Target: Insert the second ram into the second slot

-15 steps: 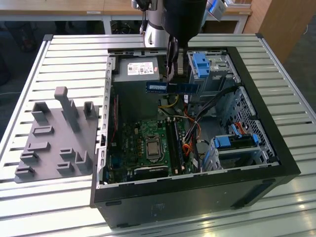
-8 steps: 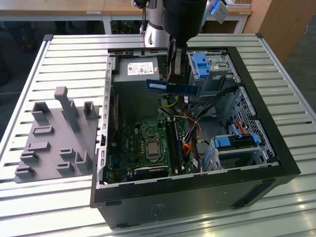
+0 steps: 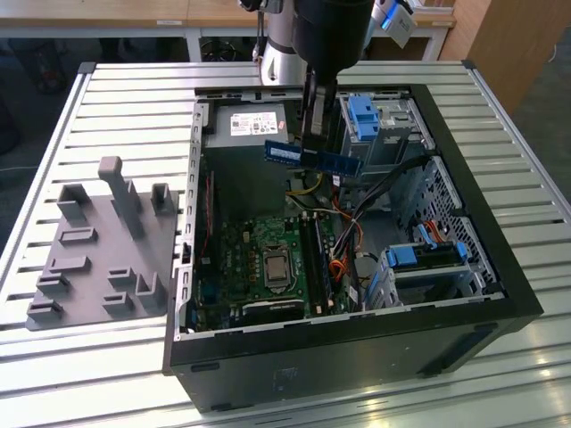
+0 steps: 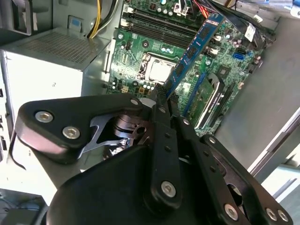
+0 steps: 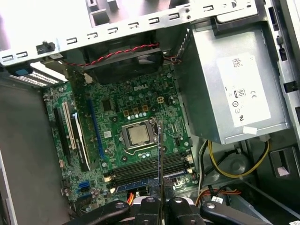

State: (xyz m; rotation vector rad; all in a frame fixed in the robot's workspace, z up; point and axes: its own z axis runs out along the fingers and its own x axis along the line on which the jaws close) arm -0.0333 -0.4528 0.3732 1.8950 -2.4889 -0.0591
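Note:
My gripper (image 3: 314, 147) hangs over the open computer case (image 3: 357, 348), shut on the second ram (image 3: 312, 159), a thin blue stick held level, above the motherboard. In the second wrist view the ram (image 4: 197, 47) juts out from the gripper (image 4: 161, 96) over the green motherboard (image 4: 140, 70). The first wrist view has the ram (image 5: 160, 154) edge-on, with the gripper (image 5: 159, 202) closed on it. The long memory slots (image 3: 317, 263) lie beside the processor socket (image 3: 275, 266), well below the stick. I cannot tell which of them is the second slot.
A silver power supply (image 3: 250, 125) fills the case's far end. Blue drive-bay latches (image 3: 366, 116) and a lower drive cage (image 3: 428, 254) stand on the exterior view's right, with loose cables (image 3: 348, 241) by the slots. A grey fixture plate (image 3: 103, 250) lies left of the case.

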